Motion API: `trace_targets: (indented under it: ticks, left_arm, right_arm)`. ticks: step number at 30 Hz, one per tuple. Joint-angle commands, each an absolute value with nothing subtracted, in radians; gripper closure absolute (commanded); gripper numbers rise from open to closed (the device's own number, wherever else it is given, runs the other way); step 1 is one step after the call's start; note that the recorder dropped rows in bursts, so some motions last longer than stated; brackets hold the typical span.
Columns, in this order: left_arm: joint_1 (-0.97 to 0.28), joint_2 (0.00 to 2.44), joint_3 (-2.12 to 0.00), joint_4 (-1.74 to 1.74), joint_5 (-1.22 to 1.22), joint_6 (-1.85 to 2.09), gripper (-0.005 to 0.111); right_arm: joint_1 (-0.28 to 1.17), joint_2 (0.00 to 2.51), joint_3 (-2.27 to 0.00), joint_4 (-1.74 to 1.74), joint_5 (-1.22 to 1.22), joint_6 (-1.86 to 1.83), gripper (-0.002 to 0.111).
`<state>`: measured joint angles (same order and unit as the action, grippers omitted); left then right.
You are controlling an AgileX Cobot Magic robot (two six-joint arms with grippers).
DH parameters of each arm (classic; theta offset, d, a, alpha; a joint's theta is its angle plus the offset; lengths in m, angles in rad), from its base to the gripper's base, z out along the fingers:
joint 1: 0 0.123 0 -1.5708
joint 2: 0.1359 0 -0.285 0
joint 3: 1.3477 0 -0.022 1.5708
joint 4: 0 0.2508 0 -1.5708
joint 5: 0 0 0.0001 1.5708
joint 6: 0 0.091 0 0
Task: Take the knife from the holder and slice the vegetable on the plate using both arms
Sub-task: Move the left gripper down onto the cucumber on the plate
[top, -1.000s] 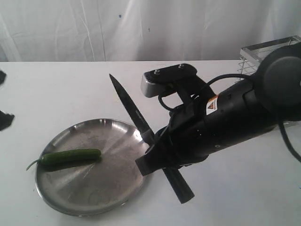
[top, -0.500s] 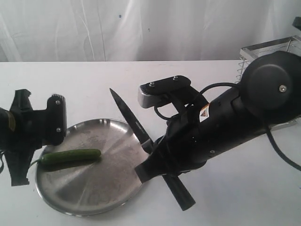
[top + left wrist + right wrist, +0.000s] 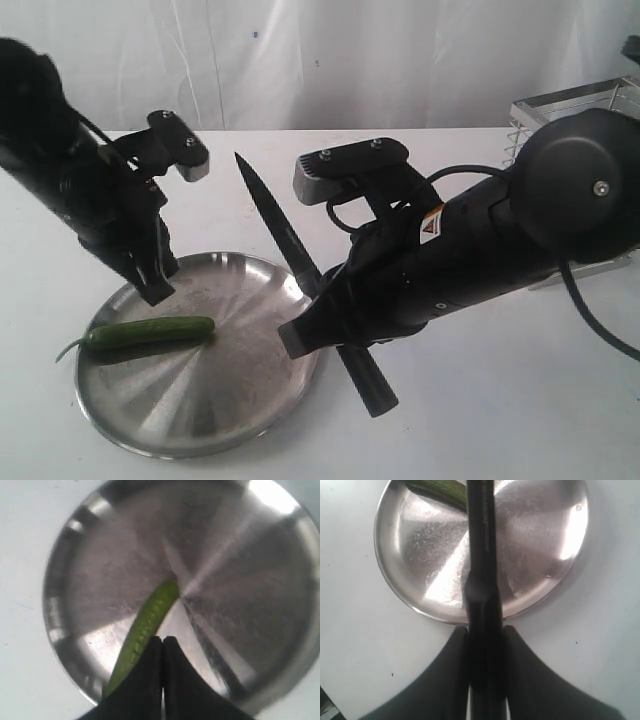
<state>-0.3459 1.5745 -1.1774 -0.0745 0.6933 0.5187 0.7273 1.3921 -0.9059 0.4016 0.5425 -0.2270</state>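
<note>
The right claw (image 3: 312, 335) is clamped on the black handle of the knife (image 3: 285, 238), which is tilted with its dark blade over the right edge of the plate (image 3: 215, 395). The left claw (image 3: 155, 285), fingers pressed together, hangs over the plate near the cucumber (image 3: 150, 331), which lies on its left side. The wire holder (image 3: 560, 105) stands on the bench (image 3: 500, 410) at far right.

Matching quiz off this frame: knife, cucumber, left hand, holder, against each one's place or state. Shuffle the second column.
Column 1:
1 knife
2 cucumber
3 left hand
4 holder

Column 2:
A lying on the plate
B shut and empty, over the plate
C at the right edge of the exterior view
D gripped by the handle in the right hand

Pairs: 1-D, 2-A, 3-B, 4-C
</note>
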Motion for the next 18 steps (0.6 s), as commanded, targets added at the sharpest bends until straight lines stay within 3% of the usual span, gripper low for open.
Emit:
trace_targets:
  ticks: [1, 8, 18]
  left_arm:
    - [-0.35, 1.647, -1.271, -0.069, 1.0, 0.808, 0.107]
    - [-0.348, 1.67, -1.187, 0.151, 0.884, 0.98, 0.103]
    - [-0.348, 1.704, -1.078, 0.128, 0.598, 0.978, 0.046]
  right_arm:
    - [0.727, 1.389, -0.905, 0.396, 0.543, -0.212, 0.108]
    - [0.727, 1.389, -0.905, 0.396, 0.543, -0.203, 0.108]
    - [0.727, 1.389, -0.905, 0.396, 0.553, -0.203, 0.108]
